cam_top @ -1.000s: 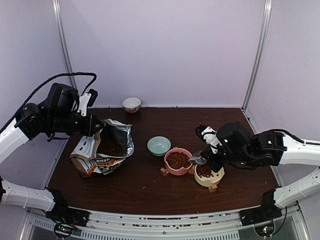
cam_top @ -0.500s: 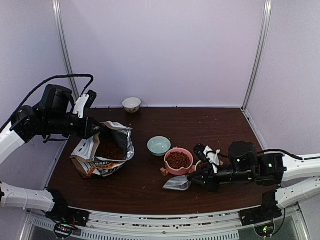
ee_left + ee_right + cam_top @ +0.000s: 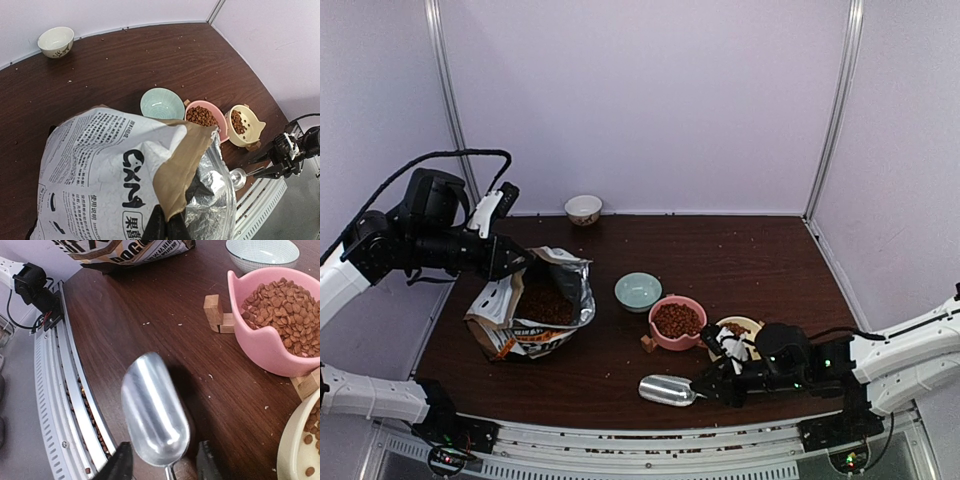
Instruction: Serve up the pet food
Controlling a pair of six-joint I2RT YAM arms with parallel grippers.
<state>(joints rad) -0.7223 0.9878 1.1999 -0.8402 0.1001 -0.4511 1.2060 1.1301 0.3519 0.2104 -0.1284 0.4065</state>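
Observation:
Reddish-brown pet food (image 3: 677,319) fills the pink bowl (image 3: 658,341), and some lies in the cream bowl (image 3: 752,324); more shows inside the open printed bag (image 3: 535,310). My left gripper (image 3: 510,255) is shut on the bag's upper rim (image 3: 172,200), holding its mouth open. The silver scoop (image 3: 152,410) lies empty on the table near the front edge. My right gripper (image 3: 162,462) is open just behind it, one finger on each side of the scoop's rear and thin handle, not touching it. From above, the scoop (image 3: 667,389) lies left of the right gripper (image 3: 712,388).
An empty teal bowl (image 3: 638,291) stands behind the pink bowl. A small white bowl (image 3: 583,208) sits at the back wall. Wooden blocks (image 3: 215,310) prop the pink bowl. The metal rail (image 3: 60,405) at the table's front edge runs close beside the scoop.
The right arm has swung from the cream bowl down to the front of the table with the scoop, then opened its jaws and left the scoop there. The left gripper still holds the bag.

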